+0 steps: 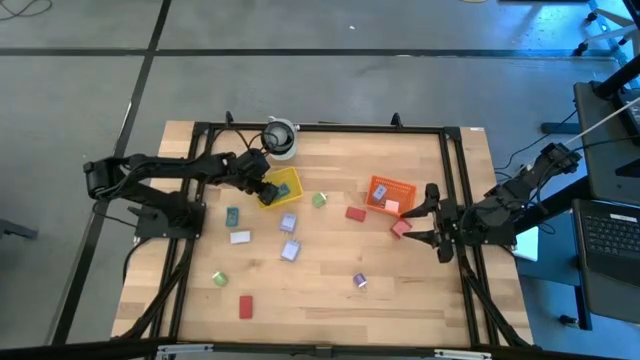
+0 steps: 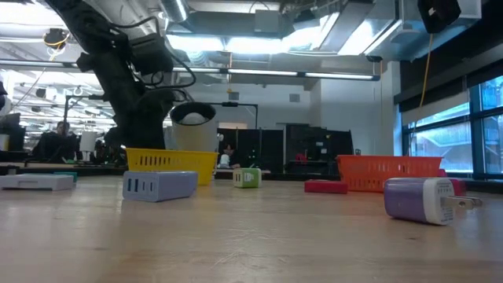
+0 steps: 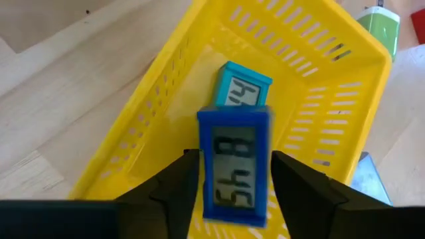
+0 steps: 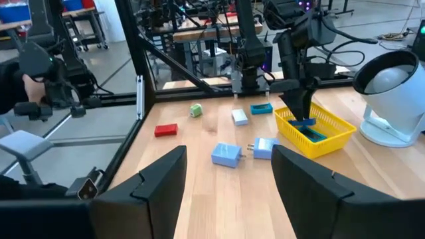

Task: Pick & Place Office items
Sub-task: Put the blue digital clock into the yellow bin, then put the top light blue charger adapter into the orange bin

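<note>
A blue block with a digit display (image 3: pixel 235 166) hangs between the fingers of the left tool (image 3: pixel 232 189) over the yellow mesh basket (image 3: pixel 319 86), its long axis running straight out along the fingers and its display face turned up toward the wrist camera; a teal block (image 3: pixel 243 85) of the same kind lies flat on the basket floor just beyond it. The placing step appears to be in hand: gaps show on both sides between the fingers and the block, so the grip looks slackened, though the wrist view cannot settle whether the block is fully free. The next move calls for the fingers to spread wide and lift clear of the basket wall without dragging the block out. Across the desk (image 1: pixel 320 290), the right tool (image 1: pixel 436 222) waits beside the orange mesh basket (image 1: pixel 390 190), its fingers parted and holding nothing, while other office items, among them a red block (image 1: pixel 246 306), lie scattered between.
</note>
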Robot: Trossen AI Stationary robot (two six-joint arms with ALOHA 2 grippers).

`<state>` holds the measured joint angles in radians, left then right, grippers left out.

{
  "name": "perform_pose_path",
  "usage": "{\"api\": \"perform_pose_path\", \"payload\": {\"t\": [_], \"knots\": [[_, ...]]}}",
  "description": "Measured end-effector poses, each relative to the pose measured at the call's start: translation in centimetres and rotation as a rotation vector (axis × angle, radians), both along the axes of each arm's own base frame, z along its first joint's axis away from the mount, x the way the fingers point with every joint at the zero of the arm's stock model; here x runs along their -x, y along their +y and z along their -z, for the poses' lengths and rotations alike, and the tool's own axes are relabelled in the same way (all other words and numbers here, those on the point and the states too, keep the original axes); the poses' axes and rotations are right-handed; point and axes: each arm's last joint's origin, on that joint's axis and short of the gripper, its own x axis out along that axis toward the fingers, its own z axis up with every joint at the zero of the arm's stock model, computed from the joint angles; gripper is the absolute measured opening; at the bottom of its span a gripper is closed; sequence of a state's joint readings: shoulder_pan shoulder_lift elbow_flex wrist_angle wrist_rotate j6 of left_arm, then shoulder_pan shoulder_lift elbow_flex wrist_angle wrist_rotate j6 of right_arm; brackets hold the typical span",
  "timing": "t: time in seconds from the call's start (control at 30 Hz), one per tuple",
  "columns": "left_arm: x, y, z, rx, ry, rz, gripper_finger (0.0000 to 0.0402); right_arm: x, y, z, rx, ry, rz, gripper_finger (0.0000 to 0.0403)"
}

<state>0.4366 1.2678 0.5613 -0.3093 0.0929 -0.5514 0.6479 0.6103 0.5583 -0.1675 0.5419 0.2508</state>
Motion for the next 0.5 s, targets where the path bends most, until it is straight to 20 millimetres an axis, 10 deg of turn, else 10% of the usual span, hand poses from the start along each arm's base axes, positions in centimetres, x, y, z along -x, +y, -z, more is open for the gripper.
{"api": "perform_pose_path", "payload": {"t": [0.5], "knots": [[-2.4, 0.7, -4.5, -0.021, -0.122, 0.037, 0.0232, -0.1, 0.1, -0.1, 0.008, -0.010, -0.010, 0.0222]]}}
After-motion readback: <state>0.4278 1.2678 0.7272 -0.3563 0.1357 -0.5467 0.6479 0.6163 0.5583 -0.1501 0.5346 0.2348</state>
